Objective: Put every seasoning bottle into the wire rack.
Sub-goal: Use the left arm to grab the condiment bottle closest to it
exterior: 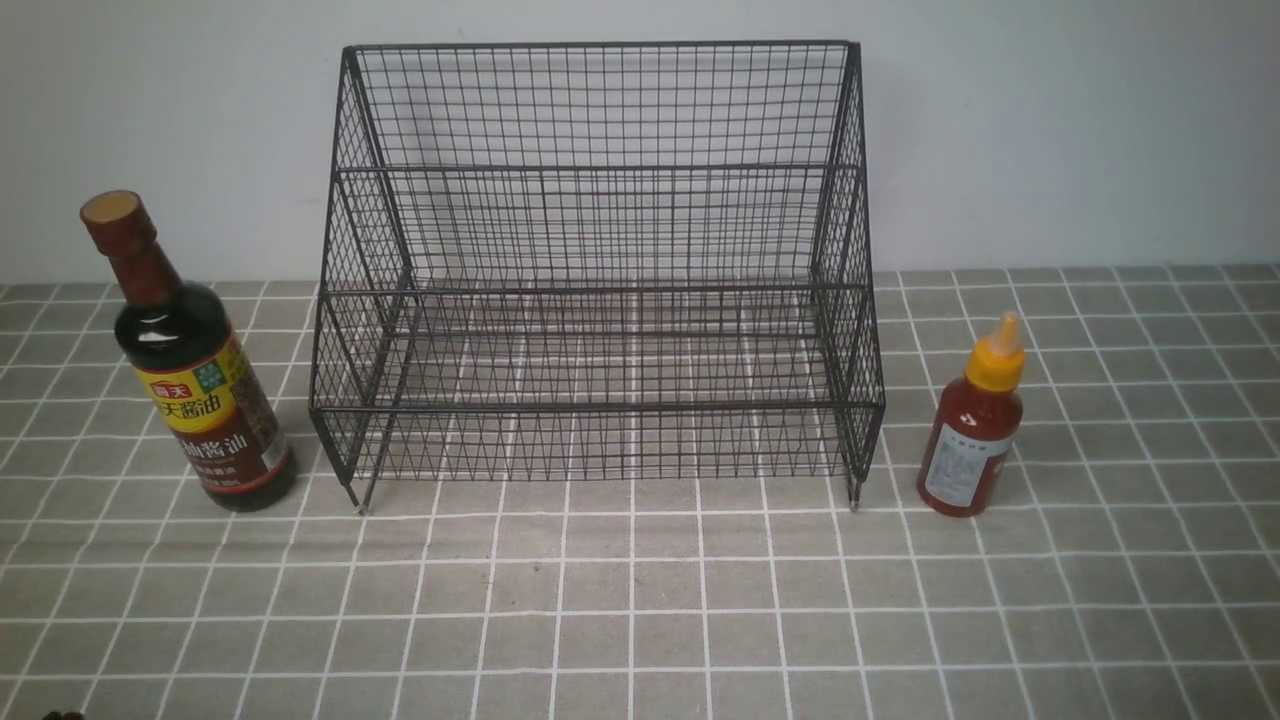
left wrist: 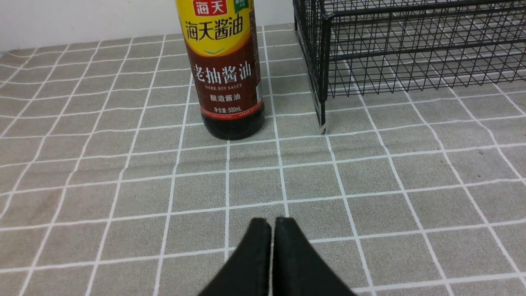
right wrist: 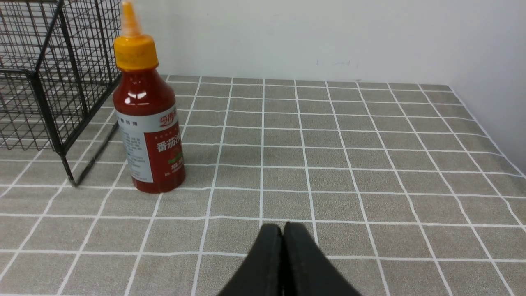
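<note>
We see a dark soy sauce bottle standing left of the wire rack, outside it, and a red sauce bottle standing to its right. Our left gripper and right gripper are both pinched closed, holding nothing.

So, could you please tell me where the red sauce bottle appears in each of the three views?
Front view: the red bottle stands upright on the right, just beside the rack.
Left wrist view: not in it.
Right wrist view: red bottle upright, close to the rack's corner leg.
Shared landmark: the rack, seen in all three.
</note>
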### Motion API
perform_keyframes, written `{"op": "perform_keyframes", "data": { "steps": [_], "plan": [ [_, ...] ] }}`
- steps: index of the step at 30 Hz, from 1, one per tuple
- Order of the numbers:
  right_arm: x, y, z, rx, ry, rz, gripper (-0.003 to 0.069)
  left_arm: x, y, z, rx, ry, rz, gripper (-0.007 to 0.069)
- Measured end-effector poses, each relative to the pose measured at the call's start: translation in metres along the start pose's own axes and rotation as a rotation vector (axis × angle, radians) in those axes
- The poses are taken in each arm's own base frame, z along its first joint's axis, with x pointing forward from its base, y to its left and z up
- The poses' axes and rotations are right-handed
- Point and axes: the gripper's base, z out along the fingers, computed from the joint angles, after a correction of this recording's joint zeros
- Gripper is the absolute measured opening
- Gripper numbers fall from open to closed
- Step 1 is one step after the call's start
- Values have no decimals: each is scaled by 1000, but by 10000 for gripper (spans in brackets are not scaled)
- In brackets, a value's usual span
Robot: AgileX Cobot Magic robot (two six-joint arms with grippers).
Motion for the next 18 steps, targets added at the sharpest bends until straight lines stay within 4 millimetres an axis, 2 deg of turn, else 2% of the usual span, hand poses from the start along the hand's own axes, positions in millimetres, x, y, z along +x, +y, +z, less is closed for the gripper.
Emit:
{"op": "perform_keyframes", "data": {
  "steps": [3,5,6,7,14,18],
  "plan": [
    [0,0,0,0,0,0,-13,-4,0,0,-3,-53,-15,-7],
    [0,0,0,0,0,0,-13,-15,0,-1,6,-175,-123,-7],
    [0,0,0,0,0,0,-13,-16,1,-1,5,-185,-129,-7],
    [0,0,0,0,0,0,-13,-25,2,-3,3,-282,-180,-7],
    [0,0,0,0,0,0,-13,-50,10,-16,-10,-607,-341,-7],
    [0,0,0,0,0,-1,-13,-59,12,-21,-17,-719,-324,-7]
  ]
}}
